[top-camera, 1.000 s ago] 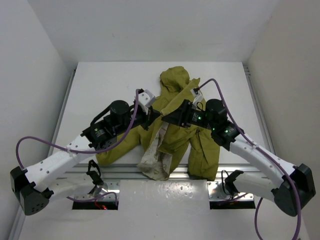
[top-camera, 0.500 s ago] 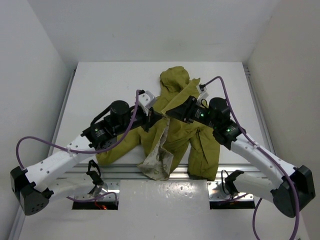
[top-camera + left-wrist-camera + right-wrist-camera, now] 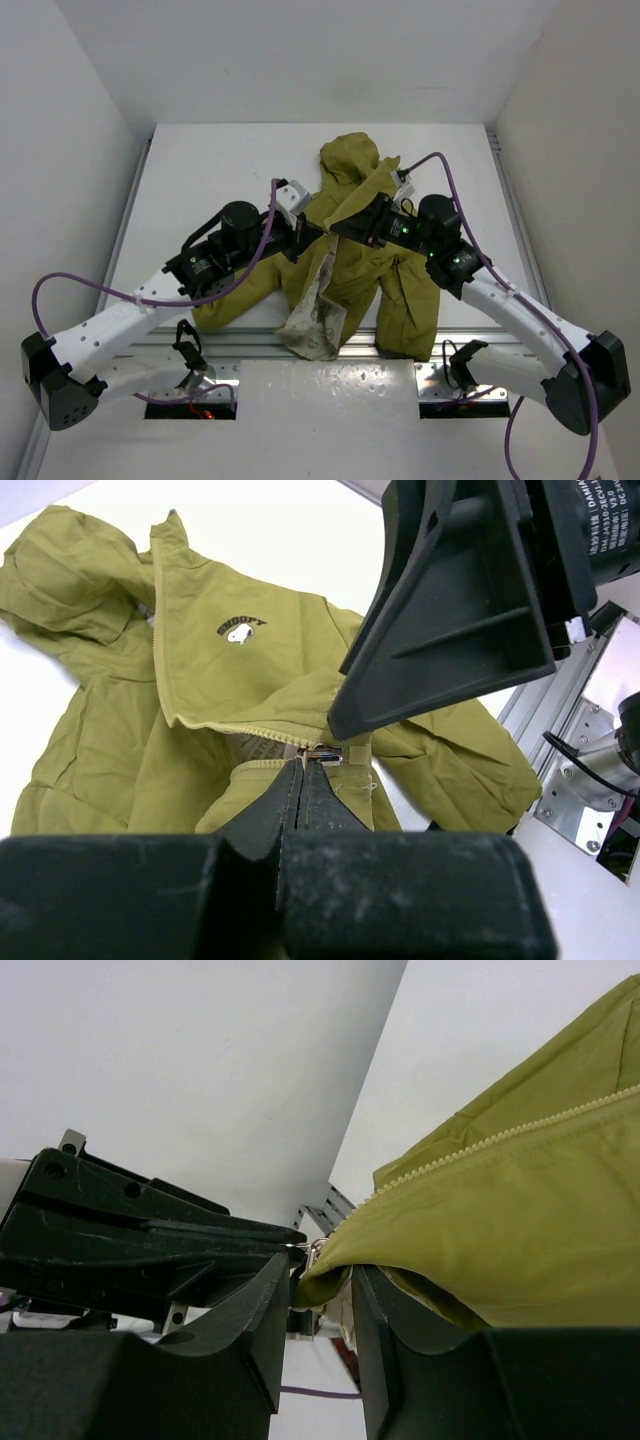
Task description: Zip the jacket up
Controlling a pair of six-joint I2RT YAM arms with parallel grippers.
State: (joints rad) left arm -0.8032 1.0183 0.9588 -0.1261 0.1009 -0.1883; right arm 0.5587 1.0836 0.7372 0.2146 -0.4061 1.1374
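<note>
Closely, right gripper (image 3: 320,1278) overhangs jacket (image 3: 230,670) zipper (image 3: 250,731) opposite left gripper (image 3: 302,772); table (image 3: 205,170) around

The top camera sits above and behind my bases, looking down and forward over the whole table (image 3: 200,170) from well back. My left wrist camera peers along my left gripper (image 3: 301,768), close in and low over the jacket (image 3: 230,670), facing my right gripper (image 3: 345,723). My right wrist camera looks back the opposite way past its own fingers (image 3: 240,1360), even nearer. Both wrist views share the zipper pull (image 3: 322,756) and each shows the other's pincer.
</note>
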